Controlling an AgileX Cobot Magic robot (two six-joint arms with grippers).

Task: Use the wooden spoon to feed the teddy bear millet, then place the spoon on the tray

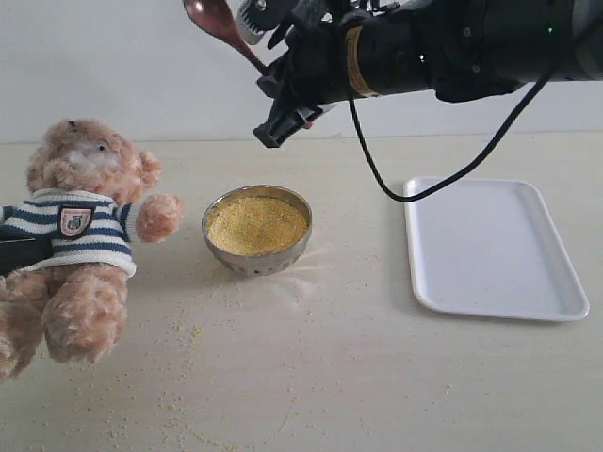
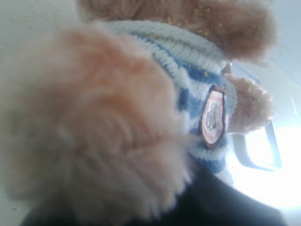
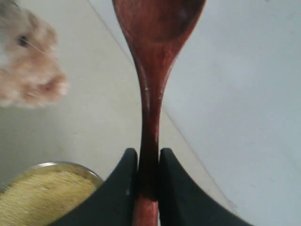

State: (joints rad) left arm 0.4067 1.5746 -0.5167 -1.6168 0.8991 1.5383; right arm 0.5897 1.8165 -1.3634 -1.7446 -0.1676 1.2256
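No legible text anywhere. Only marking: small shield badge (image 1: 74, 221) on the navy-and-white striped sweater of the fluffy light-brown plush bear (image 1: 94, 169), far left; design too blurred to read.

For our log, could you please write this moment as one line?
right gripper: shut on wooden spoon, high, clear of millet | left gripper: shut on teddy bear | tray: no spoon

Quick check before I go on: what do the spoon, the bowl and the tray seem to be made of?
Spoon: looks like wood, dark reddish-brown, with a glossy, likely varnished sheen.
Bowl: metal, probably steel; its shiny wall gives mirror-like reflections.
Tray: smooth, plain white, likely plastic, though the look leaves it open.
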